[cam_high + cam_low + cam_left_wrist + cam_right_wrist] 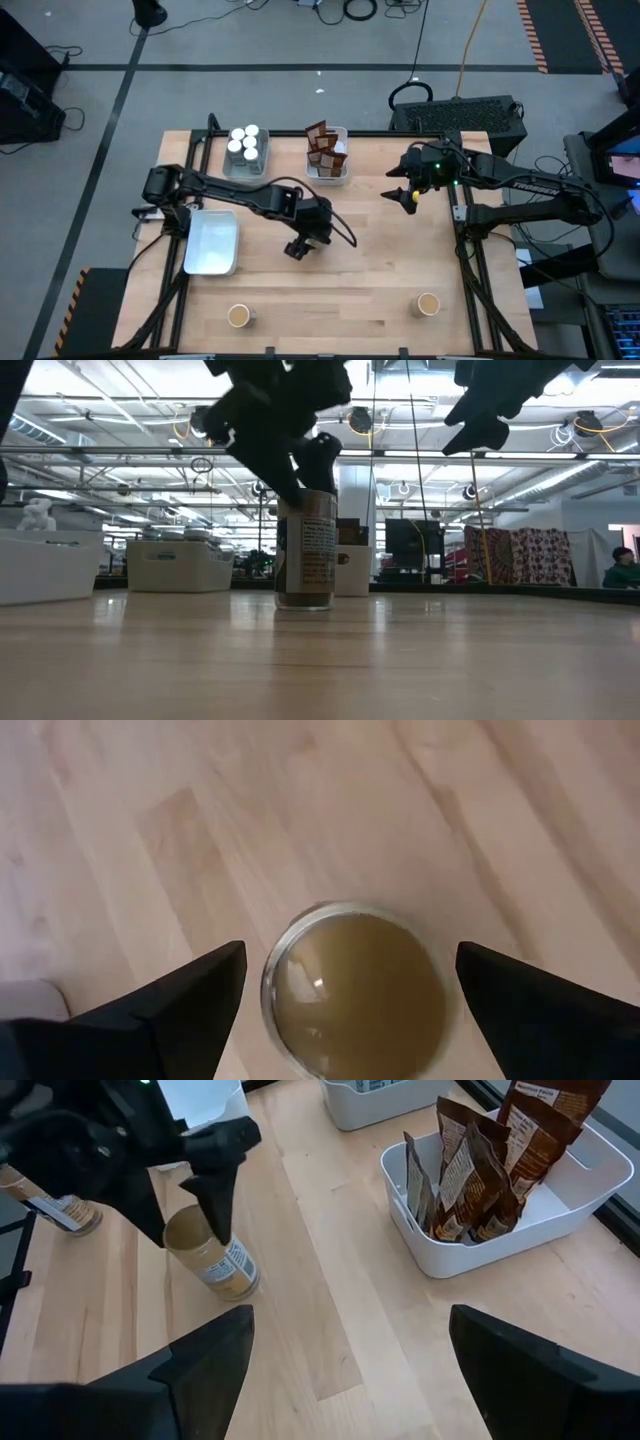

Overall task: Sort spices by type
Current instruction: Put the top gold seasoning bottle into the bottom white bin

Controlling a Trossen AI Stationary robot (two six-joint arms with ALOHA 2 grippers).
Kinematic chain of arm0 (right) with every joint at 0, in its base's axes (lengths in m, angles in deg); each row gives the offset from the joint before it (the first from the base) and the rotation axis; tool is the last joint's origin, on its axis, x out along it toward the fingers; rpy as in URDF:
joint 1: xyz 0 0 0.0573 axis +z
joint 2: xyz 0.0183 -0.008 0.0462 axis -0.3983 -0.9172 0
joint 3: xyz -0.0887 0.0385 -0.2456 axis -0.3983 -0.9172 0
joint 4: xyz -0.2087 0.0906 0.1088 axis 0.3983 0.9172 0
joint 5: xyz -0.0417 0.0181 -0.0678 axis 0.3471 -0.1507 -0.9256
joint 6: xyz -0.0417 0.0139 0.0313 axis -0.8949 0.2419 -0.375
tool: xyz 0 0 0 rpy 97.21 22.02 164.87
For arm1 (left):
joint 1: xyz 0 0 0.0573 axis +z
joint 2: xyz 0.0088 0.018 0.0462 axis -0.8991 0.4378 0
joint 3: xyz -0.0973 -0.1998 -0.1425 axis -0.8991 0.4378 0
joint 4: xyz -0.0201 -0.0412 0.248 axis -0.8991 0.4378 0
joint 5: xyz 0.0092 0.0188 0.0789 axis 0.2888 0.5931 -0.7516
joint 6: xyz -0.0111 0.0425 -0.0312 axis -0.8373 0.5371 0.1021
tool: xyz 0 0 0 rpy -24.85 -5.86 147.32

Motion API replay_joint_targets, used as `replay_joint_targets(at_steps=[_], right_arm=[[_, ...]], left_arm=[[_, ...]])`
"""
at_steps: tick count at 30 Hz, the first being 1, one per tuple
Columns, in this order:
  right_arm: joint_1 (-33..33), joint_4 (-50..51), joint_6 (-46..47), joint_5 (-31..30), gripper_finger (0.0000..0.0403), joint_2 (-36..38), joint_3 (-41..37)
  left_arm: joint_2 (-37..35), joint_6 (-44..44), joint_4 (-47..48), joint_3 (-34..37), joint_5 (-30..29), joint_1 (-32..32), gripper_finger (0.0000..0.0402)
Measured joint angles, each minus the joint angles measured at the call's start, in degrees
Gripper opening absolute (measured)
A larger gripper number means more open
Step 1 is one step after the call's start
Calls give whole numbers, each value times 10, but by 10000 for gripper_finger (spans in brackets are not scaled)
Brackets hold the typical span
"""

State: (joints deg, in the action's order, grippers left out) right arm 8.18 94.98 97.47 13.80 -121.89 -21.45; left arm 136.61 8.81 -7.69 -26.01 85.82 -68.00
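A tan-topped spice jar (352, 992) stands upright on its base on the wooden table, seen as a labelled jar (306, 550) in the low view. My left gripper (350, 948) is open just above it, slanting down, one finger on either side of the jar's top (190, 1230) with a gap on each side. In the high view my left gripper (300, 245) hides this jar. My right gripper (405, 197) hangs open over the table's far right part, with nothing between its fingers (350, 1315).
At the far edge stand a tray of white-topped jars (245, 150) and a tray of brown packets (327, 155). A bare white tray (212, 242) lies at the left. Two more tan-topped jars (238, 316) (428, 304) stand near the front edge.
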Motion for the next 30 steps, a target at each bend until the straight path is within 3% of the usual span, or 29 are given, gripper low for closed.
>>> replay_joint_targets(at_steps=[15, 25, 30], right_arm=[[0, 1, -6, 0, 320, 0, 0], [0, 1, -13, 0, 320, 0, 0], [0, 1, -13, 0, 320, 0, 0]], left_arm=[[17, -6, 3, 0, -14, 0, 361], [17, -8, 5, 0, -13, 0, 285], [-3, -13, 33, 0, -14, 4, 284]])
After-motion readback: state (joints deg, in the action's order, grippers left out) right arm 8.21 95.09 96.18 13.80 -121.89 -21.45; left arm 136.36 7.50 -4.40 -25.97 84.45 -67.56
